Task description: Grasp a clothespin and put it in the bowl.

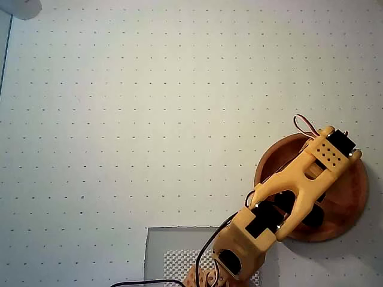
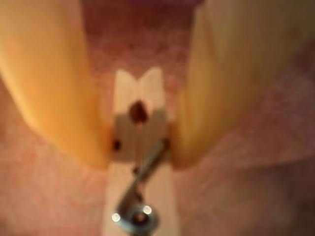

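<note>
In the wrist view the light-tan wooden clothespin (image 2: 139,118), with its metal spring (image 2: 140,196) near the camera, sits between my two yellow fingers (image 2: 54,88). My gripper (image 2: 139,157) is shut on the clothespin, and both fingers touch its sides. Below it is the reddish-brown inside of the bowl (image 2: 246,196). In the overhead view the round wooden bowl (image 1: 350,203) is at the right. My yellow arm (image 1: 299,179) reaches over the bowl and hides the gripper tips and the clothespin.
The white dotted table (image 1: 149,119) stretches to the left of and beyond the bowl. A grey square mat (image 1: 173,242) lies by the arm's base at the bottom edge. A pale object (image 1: 24,7) sits in the top left corner.
</note>
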Available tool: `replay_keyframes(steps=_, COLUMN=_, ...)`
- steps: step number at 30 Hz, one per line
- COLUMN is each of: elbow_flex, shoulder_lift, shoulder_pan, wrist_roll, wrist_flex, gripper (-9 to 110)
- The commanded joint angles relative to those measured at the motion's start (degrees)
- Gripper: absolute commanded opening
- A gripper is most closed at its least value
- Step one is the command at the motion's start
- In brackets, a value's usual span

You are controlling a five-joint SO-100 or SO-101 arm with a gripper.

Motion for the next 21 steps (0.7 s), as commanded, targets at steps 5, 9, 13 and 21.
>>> replay_keyframes(steps=5, elbow_flex=-6.1, shoulder_lift=-0.3, shoulder_pan=-1.3, wrist_roll=0.1, wrist_flex=-2.2, gripper=-3)
replay_keyframes(steps=9, elbow_flex=-7.7, shoulder_lift=-0.4, shoulder_pan=-1.3, wrist_roll=0.1, wrist_flex=-3.3, gripper=-3)
replay_keyframes(steps=13, elbow_flex=-8.3, shoulder_lift=-0.4, shoulder_pan=-0.5, wrist_roll=0.1, wrist_flex=-4.0, gripper=-3)
replay_keyframes(steps=21, elbow_flex=-8.3, shoulder_lift=-0.4, shoulder_pan=-0.5, wrist_roll=0.1, wrist_flex=-4.1, gripper=-3)
